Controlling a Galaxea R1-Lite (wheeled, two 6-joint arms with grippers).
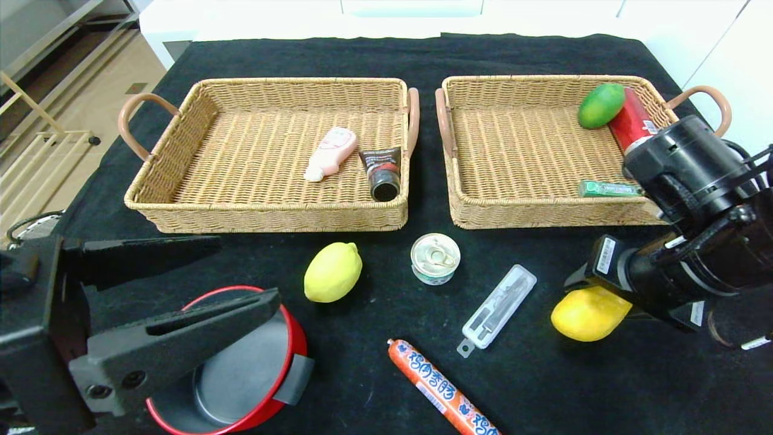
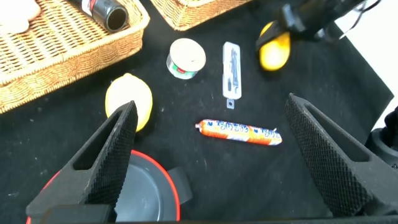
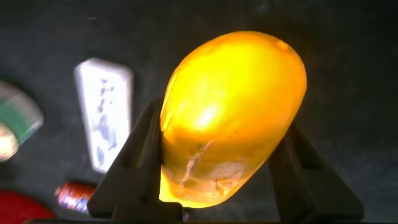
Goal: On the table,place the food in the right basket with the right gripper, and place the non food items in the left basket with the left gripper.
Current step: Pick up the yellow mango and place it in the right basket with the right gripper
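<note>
Black cloth (image 1: 543, 386) is covering the table, and two wicker baskets are sitting side by side at its far half. From the head view, the left basket (image 1: 181, 199) is holding a pink bottle (image 1: 330, 153) and a dark tube (image 1: 382, 173). The right basket (image 1: 483, 211) is holding a green lime (image 1: 601, 105), a red can (image 1: 631, 122) and a green gum pack (image 1: 609, 188).

On the cloth in front of the baskets are lying a yellow lemon (image 1: 333, 272), a small tin can (image 1: 434, 258), a clear packaged tool (image 1: 497, 306), a sausage in an orange wrapper (image 1: 441, 389) and a red pot (image 1: 241, 374).

The right gripper (image 1: 595, 302) is sitting low at the right side of the table, in front of the right basket. In the head view its fingers are hiding behind a yellow mango (image 1: 589, 314). The right wrist view is showing what the head view cannot: the two dark fingers (image 3: 138, 160) are pressing on either side of the mango (image 3: 233, 115), holding it. The left wrist view is showing that same gripper only far off, beside the mango (image 2: 274, 51).

The left gripper (image 1: 199, 284) is hanging at the near left, directly over the red pot, with its fingers (image 2: 106, 155) spread wide and touching nothing. The left wrist view is showing the pot's rim (image 2: 171, 186) just below those fingers, the lemon (image 2: 129, 102) beyond them, and the sausage (image 2: 239, 132) between them farther off.
</note>
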